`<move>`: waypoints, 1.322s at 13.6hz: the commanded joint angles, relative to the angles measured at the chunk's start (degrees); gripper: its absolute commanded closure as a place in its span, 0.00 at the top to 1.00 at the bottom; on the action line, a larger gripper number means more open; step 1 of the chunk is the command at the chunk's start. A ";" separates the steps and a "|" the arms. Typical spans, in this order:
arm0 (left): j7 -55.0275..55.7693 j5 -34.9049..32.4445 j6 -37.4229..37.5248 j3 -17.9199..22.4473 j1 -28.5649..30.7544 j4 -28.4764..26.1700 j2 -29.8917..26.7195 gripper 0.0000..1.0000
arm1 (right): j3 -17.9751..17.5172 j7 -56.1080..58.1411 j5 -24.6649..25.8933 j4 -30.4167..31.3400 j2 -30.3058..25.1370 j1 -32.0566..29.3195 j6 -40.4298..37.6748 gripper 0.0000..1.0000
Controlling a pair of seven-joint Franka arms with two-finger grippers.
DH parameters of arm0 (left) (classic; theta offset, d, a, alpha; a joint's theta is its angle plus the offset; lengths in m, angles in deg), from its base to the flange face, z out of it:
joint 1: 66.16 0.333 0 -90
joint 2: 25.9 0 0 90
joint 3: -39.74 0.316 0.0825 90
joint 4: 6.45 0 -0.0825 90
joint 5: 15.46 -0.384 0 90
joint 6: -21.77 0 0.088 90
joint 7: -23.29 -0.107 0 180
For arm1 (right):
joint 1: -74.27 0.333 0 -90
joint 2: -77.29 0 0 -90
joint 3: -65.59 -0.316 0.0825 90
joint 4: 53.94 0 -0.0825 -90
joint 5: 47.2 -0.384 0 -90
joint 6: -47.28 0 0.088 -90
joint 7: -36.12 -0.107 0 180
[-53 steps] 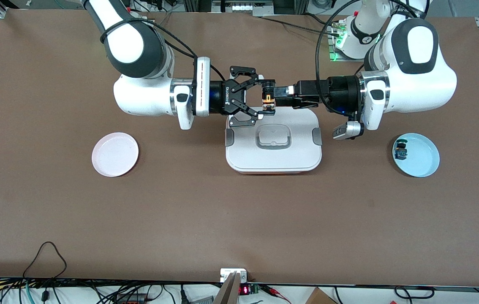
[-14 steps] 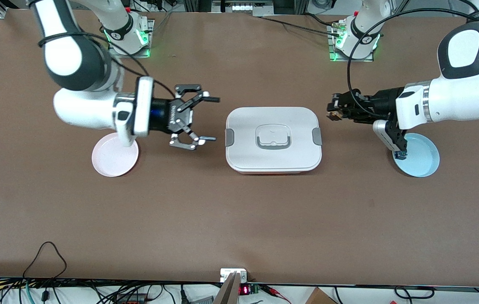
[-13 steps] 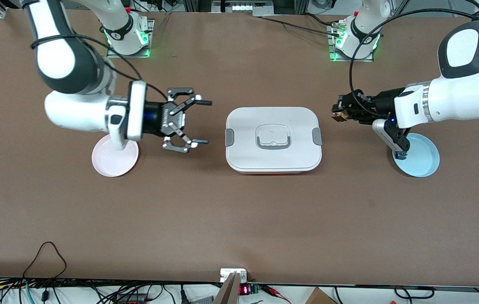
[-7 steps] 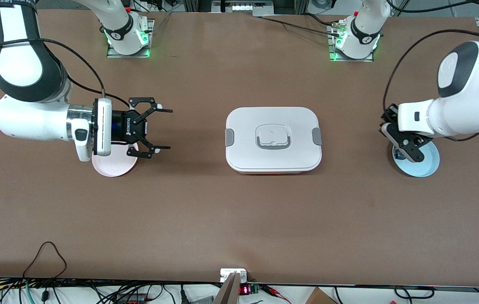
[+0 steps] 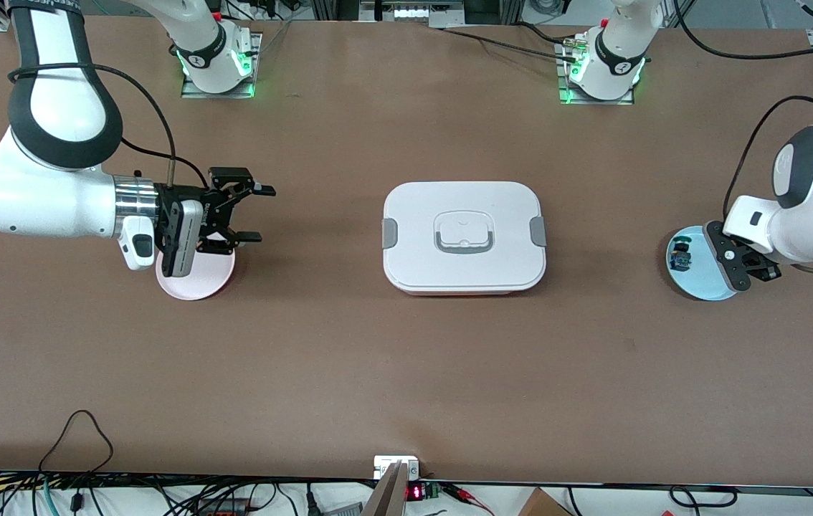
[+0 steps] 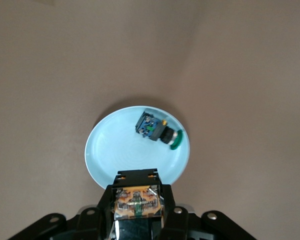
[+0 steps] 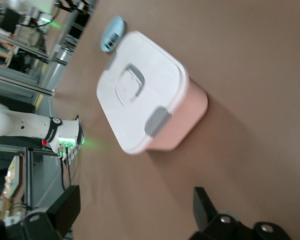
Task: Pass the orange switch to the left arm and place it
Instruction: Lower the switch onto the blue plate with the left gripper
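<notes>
Your left gripper (image 6: 138,210), clamped on the orange switch (image 6: 138,202), hangs over the blue plate (image 6: 105,155), while your empty, spread right gripper (image 5: 245,213) waits over the pink plate (image 5: 209,276), the box (image 5: 464,236) between them.

No text or label can be read anywhere

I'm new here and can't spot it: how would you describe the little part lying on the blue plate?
Find the white box mid-table, then the blue plate toward the left arm's end. The little part lies in it, blue-bodied with a green cap, unlike the orange switch gripped in the left gripper above.
</notes>
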 commanded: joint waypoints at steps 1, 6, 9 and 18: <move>-10.61 -1.20 -11.12 -0.84 5.54 -7.46 0.23 0.23 | -0.02 -14.52 5.90 0.64 -1.35 -0.20 -1.96 1.00; -15.04 -5.33 -22.05 -0.75 11.08 -8.53 10.43 0.24 | -0.02 -38.34 21.81 -0.06 -1.88 0.06 -3.36 1.00; -15.04 -5.68 -23.88 -0.67 11.43 -10.38 10.79 0.24 | -0.02 -45.49 32.43 -1.46 -1.96 -0.03 -6.26 1.00; -17.15 -5.94 -26.01 -0.67 13.20 -10.12 12.46 0.27 | -6.05 -41.90 51.13 -10.35 -2.58 -15.45 1.62 1.00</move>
